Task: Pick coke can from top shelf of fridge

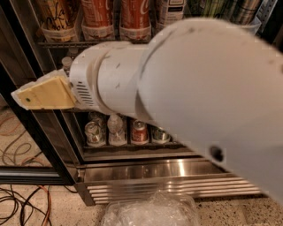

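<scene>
- Bulky white robot arm [199, 88] fills centre and right.
- Tall black-framed glass-door fridge [168, 170] behind it.
- Dark wire top shelf [53, 44], far upper left.
- Tan wedge-shaped gripper [31, 96] at left, below that shelf; cannot tell its opening.
- Red aluminium coke can [97, 13] stands on top shelf, above-right of gripper, apart.

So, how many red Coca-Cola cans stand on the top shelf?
2. One coke can stands next to the gold-orange can, the other beside it, both on the top shelf. The arm may hide more. The gripper is lower, at the left.
</scene>
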`<state>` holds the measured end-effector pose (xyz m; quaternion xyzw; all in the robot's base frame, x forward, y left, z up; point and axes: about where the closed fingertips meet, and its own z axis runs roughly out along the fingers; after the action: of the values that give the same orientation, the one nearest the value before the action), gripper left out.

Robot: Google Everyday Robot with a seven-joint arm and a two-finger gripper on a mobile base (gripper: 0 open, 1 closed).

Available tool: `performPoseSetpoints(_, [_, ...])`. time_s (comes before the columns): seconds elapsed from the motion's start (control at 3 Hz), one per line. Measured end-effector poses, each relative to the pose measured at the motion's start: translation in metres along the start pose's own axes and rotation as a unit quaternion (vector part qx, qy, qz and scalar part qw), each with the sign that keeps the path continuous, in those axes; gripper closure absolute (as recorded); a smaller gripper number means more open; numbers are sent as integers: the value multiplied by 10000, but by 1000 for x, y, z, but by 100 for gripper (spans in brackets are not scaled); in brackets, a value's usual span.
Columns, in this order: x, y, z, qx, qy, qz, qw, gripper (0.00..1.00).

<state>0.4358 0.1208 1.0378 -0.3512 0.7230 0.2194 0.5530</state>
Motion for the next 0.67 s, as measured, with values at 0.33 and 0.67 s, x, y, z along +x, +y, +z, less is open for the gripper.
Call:
performPoseSetpoints(0.33, [-13, 3, 0, 88, -134, 263, 9995, 0])
performPoseSetpoints(0.67, [-14, 3, -1, 86, -136, 256, 9995, 0])
